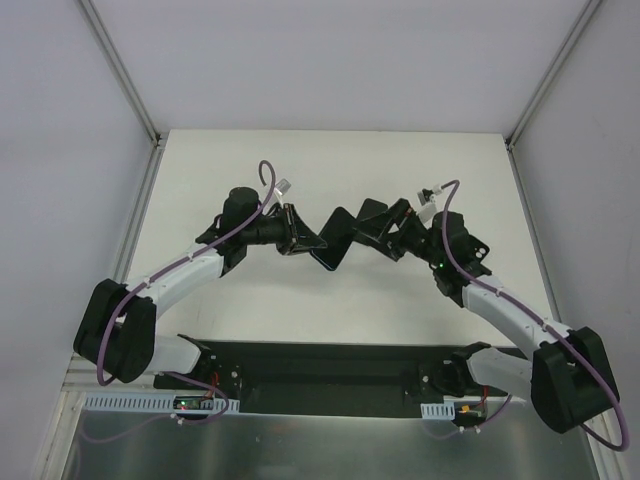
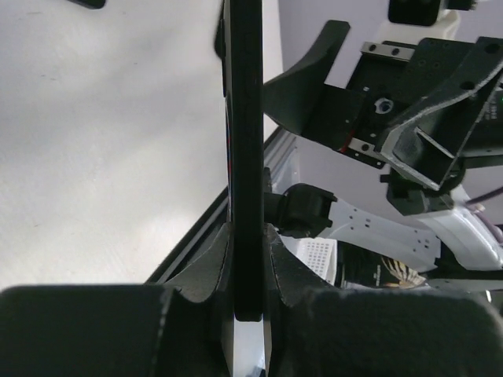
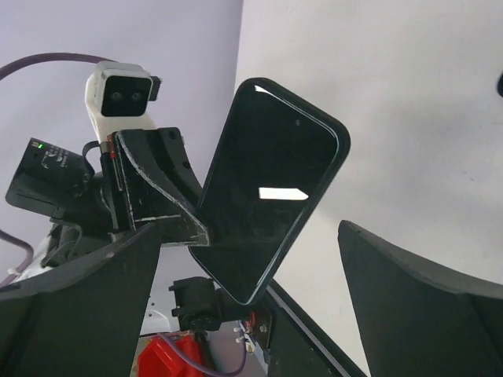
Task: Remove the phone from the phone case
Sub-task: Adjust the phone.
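Observation:
The black phone (image 1: pixel 335 243), with a dark case rim round its edge, is held in the air over the middle of the table. My left gripper (image 1: pixel 296 232) is shut on its left end. In the left wrist view the phone (image 2: pixel 244 141) stands edge-on between my fingers (image 2: pixel 206 263). In the right wrist view its dark screen (image 3: pixel 271 184) faces the camera, with the left gripper's finger (image 3: pixel 157 192) on its left edge. My right gripper (image 1: pixel 378 226) is open and empty, its jaws wide apart just right of the phone, not touching it.
The white table (image 1: pixel 330 160) lies below, with grey walls on both sides. A black mounting plate (image 1: pixel 320 370) runs along the near edge between the arm bases. Purple cables (image 1: pixel 262 180) loop from both wrists.

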Robot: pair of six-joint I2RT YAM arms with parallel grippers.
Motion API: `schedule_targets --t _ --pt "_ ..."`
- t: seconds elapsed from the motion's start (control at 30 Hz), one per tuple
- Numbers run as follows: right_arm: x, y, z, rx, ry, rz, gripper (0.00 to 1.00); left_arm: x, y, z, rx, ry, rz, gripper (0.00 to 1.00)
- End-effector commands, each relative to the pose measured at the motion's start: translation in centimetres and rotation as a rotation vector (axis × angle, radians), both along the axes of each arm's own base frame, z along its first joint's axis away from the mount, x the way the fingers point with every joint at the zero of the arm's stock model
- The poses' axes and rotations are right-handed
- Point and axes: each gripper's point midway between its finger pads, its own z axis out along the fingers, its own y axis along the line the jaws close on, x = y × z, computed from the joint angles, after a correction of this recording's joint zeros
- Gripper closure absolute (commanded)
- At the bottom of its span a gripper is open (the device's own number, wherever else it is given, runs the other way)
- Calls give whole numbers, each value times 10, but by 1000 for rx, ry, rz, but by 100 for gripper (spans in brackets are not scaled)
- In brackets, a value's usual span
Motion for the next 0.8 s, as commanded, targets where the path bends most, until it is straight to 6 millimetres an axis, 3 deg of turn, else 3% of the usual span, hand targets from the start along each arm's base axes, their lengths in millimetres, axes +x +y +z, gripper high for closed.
schedule_targets --t 0.0,0.1,0.17,0.2,0.27,0.37,0.57,0.77 --pt "7 13 26 123 -69 42 3 -5 -6 62 -186 -153 -59 100" --pt "11 15 13 153 -16 35 2 -7 -5 69 -211 -164 -59 100" --pt "14 19 20 211 -31 37 1 -7 -4 72 -221 -167 -60 100" --pt "17 20 15 220 -19 36 5 -9 -4 75 -231 -168 -65 100" --pt "18 23 23 272 -41 46 11 -10 -4 75 -238 -166 -70 100" --pt "24 26 31 334 -58 53 28 -11 -3 74 -252 -154 -71 100" --pt "31 31 53 474 -133 82 53 -12 -3 71 -277 -134 -73 100" --pt "36 36 47 520 -120 90 72 -12 0 73 -280 -140 -66 100"
